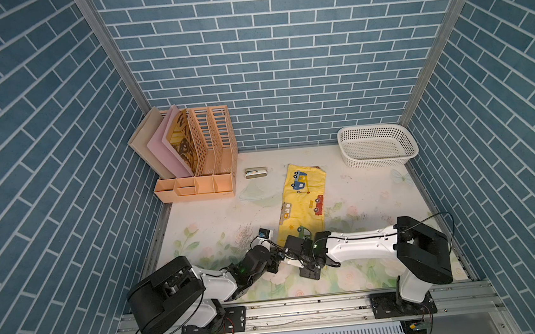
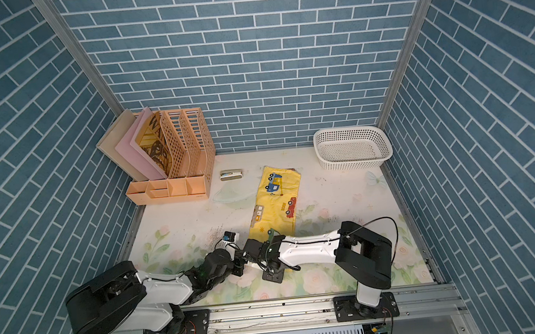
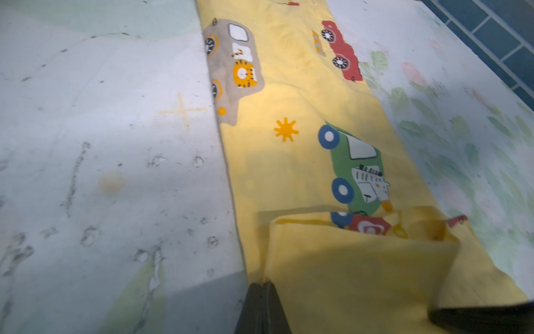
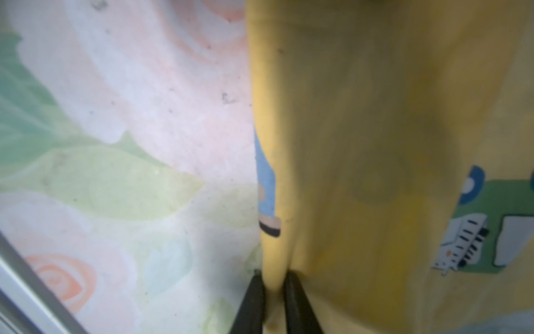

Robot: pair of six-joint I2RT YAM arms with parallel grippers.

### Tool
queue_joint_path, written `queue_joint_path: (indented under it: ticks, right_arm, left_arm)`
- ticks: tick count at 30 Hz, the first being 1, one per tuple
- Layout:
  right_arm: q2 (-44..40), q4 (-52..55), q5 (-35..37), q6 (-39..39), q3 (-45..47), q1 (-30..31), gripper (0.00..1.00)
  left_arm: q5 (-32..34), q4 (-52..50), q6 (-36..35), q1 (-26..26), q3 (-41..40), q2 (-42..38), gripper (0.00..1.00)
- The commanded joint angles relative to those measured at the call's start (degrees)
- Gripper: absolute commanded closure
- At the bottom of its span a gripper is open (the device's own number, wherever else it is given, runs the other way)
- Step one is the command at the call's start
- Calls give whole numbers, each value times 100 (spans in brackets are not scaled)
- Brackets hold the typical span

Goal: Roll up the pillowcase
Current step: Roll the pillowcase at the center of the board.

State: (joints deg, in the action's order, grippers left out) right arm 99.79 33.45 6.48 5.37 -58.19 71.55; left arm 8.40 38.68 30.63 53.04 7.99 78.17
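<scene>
The yellow pillowcase (image 1: 302, 197) with printed cars lies as a long narrow strip on the floral table covering, running from the far middle toward me. Both arms meet at its near end, which is hidden under them in both top views. In the left wrist view that near end (image 3: 346, 260) is lifted and folded over the strip, and my left gripper (image 3: 263, 284) is shut on the pillowcase's edge. In the right wrist view my right gripper (image 4: 274, 279) is shut on a fold of the yellow cloth (image 4: 361, 144) at its side edge.
A peach file organiser (image 1: 199, 154) with folders stands at the far left. A small stapler-like object (image 1: 255, 173) lies beside it. A white perforated basket (image 1: 376, 146) sits at the far right. Blue brick walls enclose three sides, and a metal rail (image 1: 305, 306) runs along the front.
</scene>
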Motion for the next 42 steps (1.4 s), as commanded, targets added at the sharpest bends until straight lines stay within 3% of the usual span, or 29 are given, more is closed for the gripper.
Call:
queue_joint_path:
  ticks: [1, 3, 8, 14, 17, 25, 29, 33, 42]
  right_arm:
    - [488, -62, -101, 146, 187, -95, 100]
    - [219, -122, -482, 237, 274, -231, 100]
    - [-577, -276, -2255, 680, 421, -968, 100]
    - [-744, 148, -4605, 1124, 0, -1910, 100]
    - [-496, 637, -5240, 1489, -398, -2244, 100]
    - [402, 1449, -6214, 2228, -1007, -3098, 100]
    - [762, 1719, -6662, 2705, -1251, -3538, 100]
    - [1207, 2032, -6458, 2854, -1634, -3649, 100]
    - [1680, 2004, -6089, 2732, -2091, -3640, 100]
  left_arm:
    - [-54, -327, -71, 75, 56, -427, 100]
    - [182, -552, -66, 75, 4, -1108, 100]
    - [739, -805, -101, -33, -379, -2995, 95]
    - [574, -1490, -423, -109, -447, -4095, 96]
    - [460, -1573, -676, -109, -448, -4450, 95]
    - [-620, -1408, -1395, -100, -242, -3907, 96]
    - [-676, -1087, -1576, -100, -323, -3869, 94]
    - [-706, -858, -1781, -100, -160, -3562, 94]
    - [-902, 601, -2084, -167, 451, -1234, 97]
